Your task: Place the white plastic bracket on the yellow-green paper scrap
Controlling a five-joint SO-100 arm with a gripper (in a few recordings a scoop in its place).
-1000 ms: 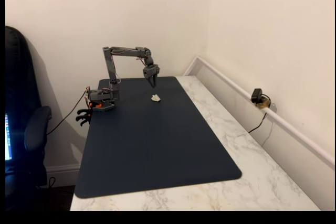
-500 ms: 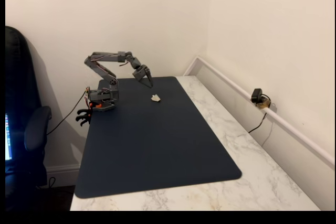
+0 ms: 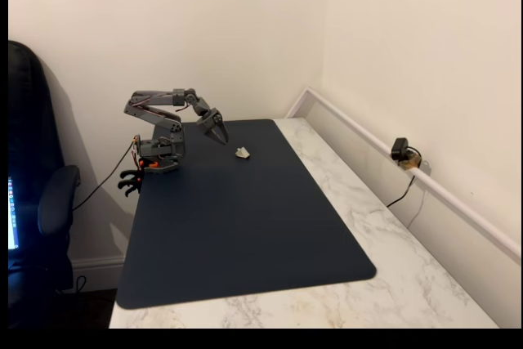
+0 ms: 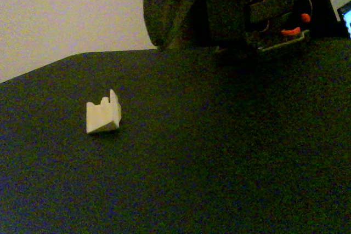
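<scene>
The white plastic bracket (image 3: 243, 153) lies on the dark blue mat (image 3: 245, 226), in its far half; up close it is a small off-white block with short prongs pointing up (image 4: 103, 116). My grey gripper (image 3: 222, 138) hangs to the left of it and slightly behind, a short gap away, angled down toward the mat. Its fingers meet in one point with nothing between them. The arm is folded back over its base (image 3: 159, 157). I see no yellow-green paper scrap; it is hidden or too small to make out.
The mat covers most of a marble table (image 3: 376, 234) set in a room corner. A small camera (image 3: 400, 151) sits on the white rail along the right wall. A dark chair (image 3: 37, 202) stands left of the table. The arm's dark body (image 4: 219, 9) looms behind the bracket.
The arm has folded back and down toward its base. The gripper moved left, away from above the bracket, which has stayed in place on the mat.
</scene>
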